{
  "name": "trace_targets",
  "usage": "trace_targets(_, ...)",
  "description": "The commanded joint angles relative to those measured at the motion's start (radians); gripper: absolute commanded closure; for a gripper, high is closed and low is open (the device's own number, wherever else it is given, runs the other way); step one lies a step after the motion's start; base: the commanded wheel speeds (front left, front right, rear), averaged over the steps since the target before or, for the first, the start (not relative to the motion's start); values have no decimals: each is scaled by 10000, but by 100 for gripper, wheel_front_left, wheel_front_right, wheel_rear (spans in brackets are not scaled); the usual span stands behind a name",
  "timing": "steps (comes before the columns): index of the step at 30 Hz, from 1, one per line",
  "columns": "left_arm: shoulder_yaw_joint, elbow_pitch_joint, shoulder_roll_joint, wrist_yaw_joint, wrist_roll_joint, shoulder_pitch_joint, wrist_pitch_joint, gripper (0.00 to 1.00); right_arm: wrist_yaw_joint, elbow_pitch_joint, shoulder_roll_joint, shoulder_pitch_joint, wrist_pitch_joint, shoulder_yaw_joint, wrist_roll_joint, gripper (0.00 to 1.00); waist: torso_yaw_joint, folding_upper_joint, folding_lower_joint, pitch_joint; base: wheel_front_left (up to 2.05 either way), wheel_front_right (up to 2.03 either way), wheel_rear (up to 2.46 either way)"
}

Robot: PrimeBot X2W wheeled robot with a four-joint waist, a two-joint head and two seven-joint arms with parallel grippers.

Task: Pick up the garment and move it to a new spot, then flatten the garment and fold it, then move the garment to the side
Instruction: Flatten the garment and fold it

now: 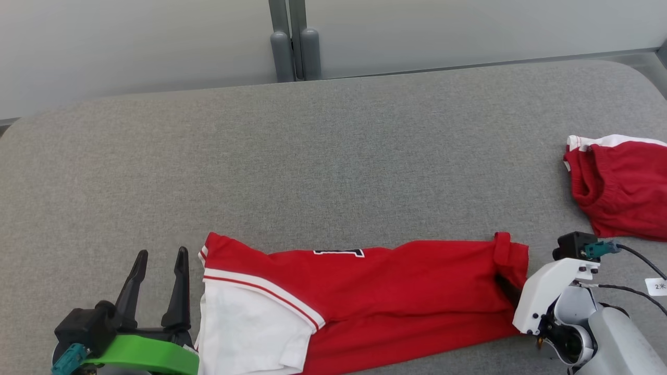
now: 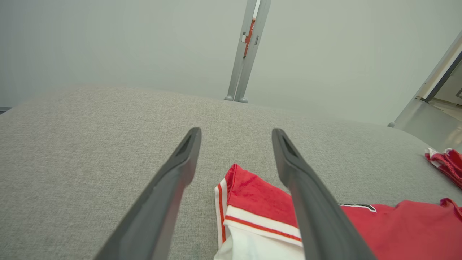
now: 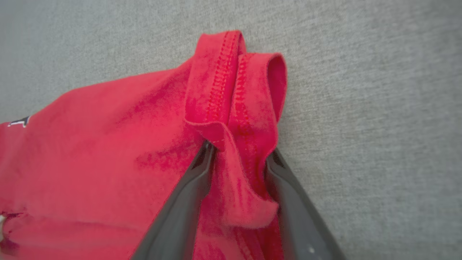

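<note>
Red jersey (image 1: 396, 281) lies folded lengthwise along the front edge of the grey bench (image 1: 333, 156), white sleeve end to the left. Left gripper (image 1: 161, 252) is wide open with nothing in it, just beside that sleeve. Right gripper (image 3: 240, 148) has a finger either side of the bunched hem (image 3: 231, 90) at the right end, but honestly can't tell if it's pinched. Red shorts (image 1: 620, 187) sit at the right edge.
</note>
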Motion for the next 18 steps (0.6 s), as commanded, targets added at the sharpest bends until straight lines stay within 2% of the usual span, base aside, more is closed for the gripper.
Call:
trace_targets(1, -26, 55, -2, -43, 131, -161, -22, 0, 1, 105, 83, -53, 58, 130, 90, 100, 28, 0, 1, 21, 0, 0, 0)
trace_targets(5, -105, 168, 21, -71, 133, -227, -22, 0, 1, -108, -38, -315, -273, 277, 432, 100, 65, 0, 1, 58, 0, 0, 0)
trace_targets(9, -95, 230, 47, -88, 132, -173, -22, 0, -4, -327, -573, -404, -517, 229, 734, 100, 30, 0, 1, 49, 0, 0, 0)
trace_targets(15, 52, 209, 82, -90, 118, 16, -22, 0, -7, -502, -1547, -470, -877, -330, 486, 100, -123, 0, 1, -19, 0, 0, 0)
trace_targets(18, 59, 243, 35, -97, 98, 93, -22, 0, -2, -1011, -1576, -421, -853, -539, 410, 100, -163, 0, 1, -56, 0, 0, 0)
